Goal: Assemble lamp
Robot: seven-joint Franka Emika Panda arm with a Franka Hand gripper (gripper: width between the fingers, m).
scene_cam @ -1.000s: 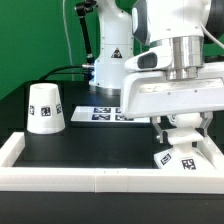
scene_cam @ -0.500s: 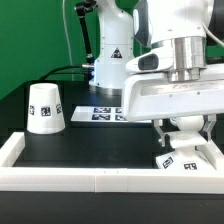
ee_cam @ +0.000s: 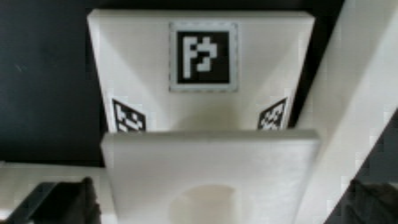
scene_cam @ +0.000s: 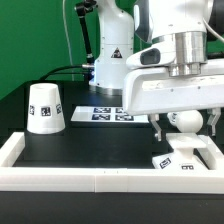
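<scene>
The round bulb [scene_cam: 185,121] lies on the mat behind the flat square base [scene_cam: 188,157], in the tray's front corner at the exterior view's right. My gripper [scene_cam: 186,130] hangs over the base, fingers spread wide on either side of its square top and apart from it. In the wrist view the base [ee_cam: 201,100] shows a tag on top and tags on its sides. The base's square top is a pale blur between the dark fingers [ee_cam: 63,205] at the frame's edges. The cup-shaped shade [scene_cam: 45,108] stands mouth down at the exterior view's left.
A white wall [scene_cam: 90,178] runs along the tray's front and up both sides. The marker board [scene_cam: 112,113] lies at the back of the black mat. The arm's white base [scene_cam: 112,50] and cables stand behind it.
My gripper has risen a little, so the bulb's round head now shows clear behind the fingers. The base has shifted a little toward the front wall; the shade has not moved.
</scene>
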